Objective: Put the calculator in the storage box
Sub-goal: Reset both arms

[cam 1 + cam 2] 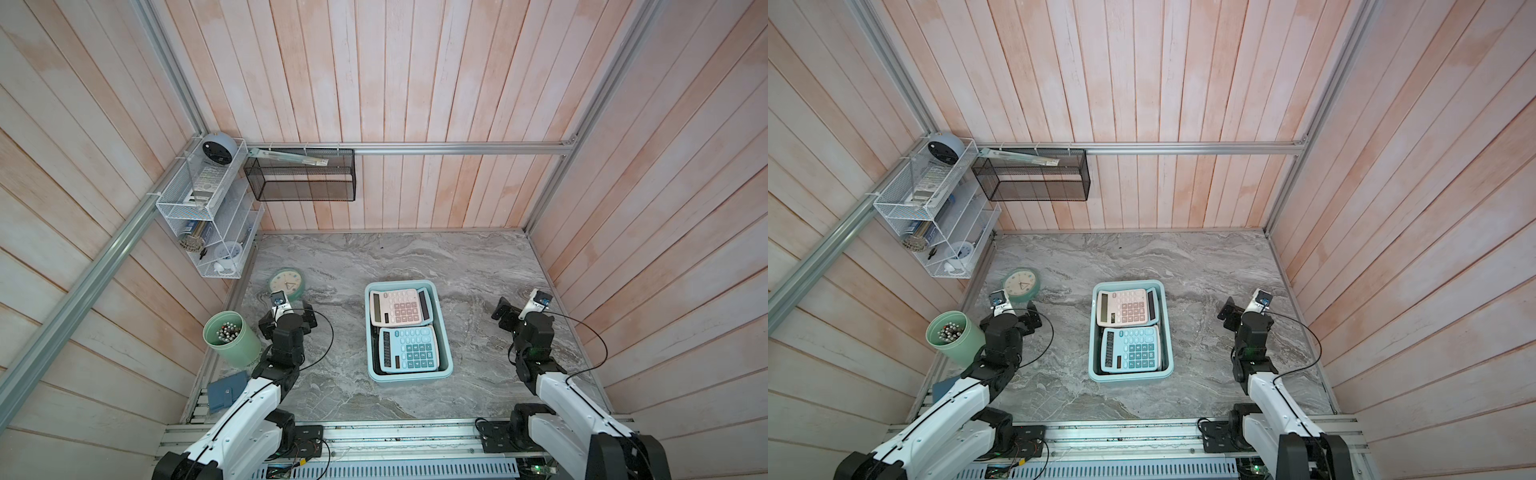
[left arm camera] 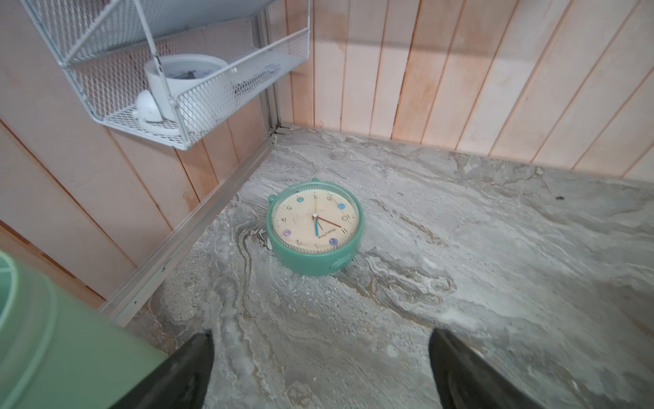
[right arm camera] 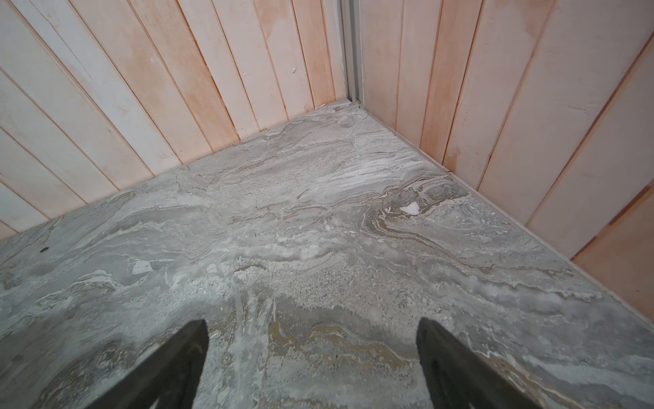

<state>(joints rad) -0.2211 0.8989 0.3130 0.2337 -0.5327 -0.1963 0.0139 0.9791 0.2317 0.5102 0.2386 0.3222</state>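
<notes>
Storage box [image 1: 367, 332]: smooth matt plastic. Table [image 1: 478, 266]: marble-look, matt. Walls [image 1: 415, 83]: whitewashed wood planks. Rail [image 1: 457, 148]: bare aluminium. Basket [image 1: 299, 189]: black metal mesh.

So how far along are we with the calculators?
Done: a pink calculator and a pale blue calculator lie inside the pale teal plastic storage box. In hand: nothing; the left gripper and right gripper are open and empty. Left: no calculator shows on the grey marble table.
</notes>
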